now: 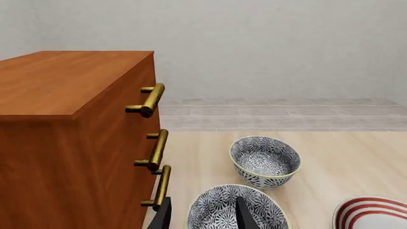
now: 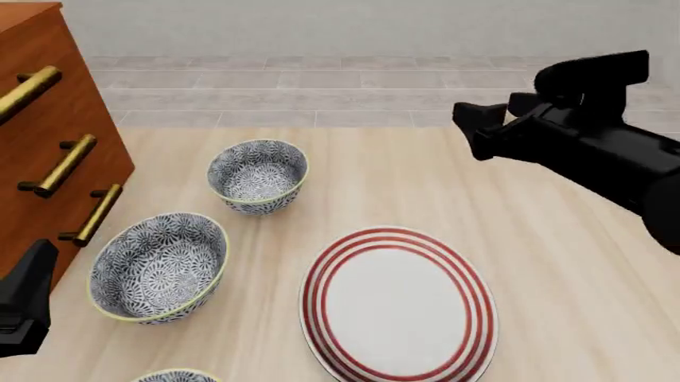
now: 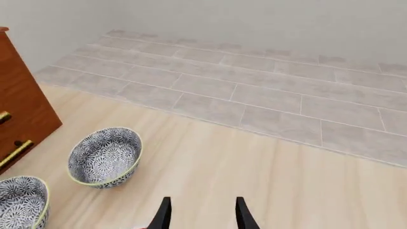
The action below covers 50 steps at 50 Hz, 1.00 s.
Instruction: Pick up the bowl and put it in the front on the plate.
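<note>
The left end effector (image 1: 203,214) hangs spread idle at the left edge, short of the nearer patterned bowl (image 2: 159,267). This bowl sits beside the red-ringed plate (image 2: 399,306). The right end effector (image 3: 202,214) reaches out toward the far patterned bowl, probably spread.

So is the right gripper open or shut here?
Open. In the right wrist view the right gripper shows two fingers apart, bare table between them, holding nothing.
</note>
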Each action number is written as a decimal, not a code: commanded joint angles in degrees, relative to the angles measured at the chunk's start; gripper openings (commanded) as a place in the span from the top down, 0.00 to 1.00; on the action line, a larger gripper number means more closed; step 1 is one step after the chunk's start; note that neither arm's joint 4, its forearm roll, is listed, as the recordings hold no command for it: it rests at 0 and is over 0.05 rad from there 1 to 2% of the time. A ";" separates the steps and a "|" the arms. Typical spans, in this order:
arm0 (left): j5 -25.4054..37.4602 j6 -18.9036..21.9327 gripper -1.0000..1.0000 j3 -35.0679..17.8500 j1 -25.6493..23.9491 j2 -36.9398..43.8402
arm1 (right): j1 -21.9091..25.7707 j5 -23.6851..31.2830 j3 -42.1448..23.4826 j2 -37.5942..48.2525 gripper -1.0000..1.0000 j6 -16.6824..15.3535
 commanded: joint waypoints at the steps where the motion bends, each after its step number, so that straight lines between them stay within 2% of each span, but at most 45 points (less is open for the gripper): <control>1: 0.00 0.00 0.00 0.00 0.00 0.00 | 3.94 4.33 -7.45 6.92 0.00 2.09; 3: 0.00 0.00 0.00 0.00 0.00 0.00 | 4.10 4.78 -8.38 7.48 0.00 2.51; 5: 0.00 0.00 0.00 0.00 0.00 0.00 | 4.66 5.56 -9.71 8.93 0.00 1.47; 12: 0.00 0.00 0.00 0.00 0.00 0.00 | 6.40 8.90 -14.47 11.81 0.00 2.50; 15: 0.00 0.00 0.00 0.00 0.00 0.00 | 7.01 10.41 -17.00 14.38 0.00 1.18; 26: 0.00 0.00 0.00 0.00 0.00 0.00 | 8.59 13.12 -22.75 20.47 0.00 2.05; 28: 0.00 0.00 0.00 0.00 0.00 0.00 | 9.53 13.63 -23.39 21.12 0.00 3.53; 37: 0.00 0.00 0.00 0.00 0.00 0.00 | 11.14 15.70 -26.82 24.15 0.00 5.51; 43: 0.00 0.00 0.00 0.00 0.00 0.00 | 12.80 16.86 -28.78 25.63 0.00 8.27; 50: 0.00 0.00 0.00 0.00 0.00 0.00 | 14.45 17.97 -31.59 27.75 0.00 9.40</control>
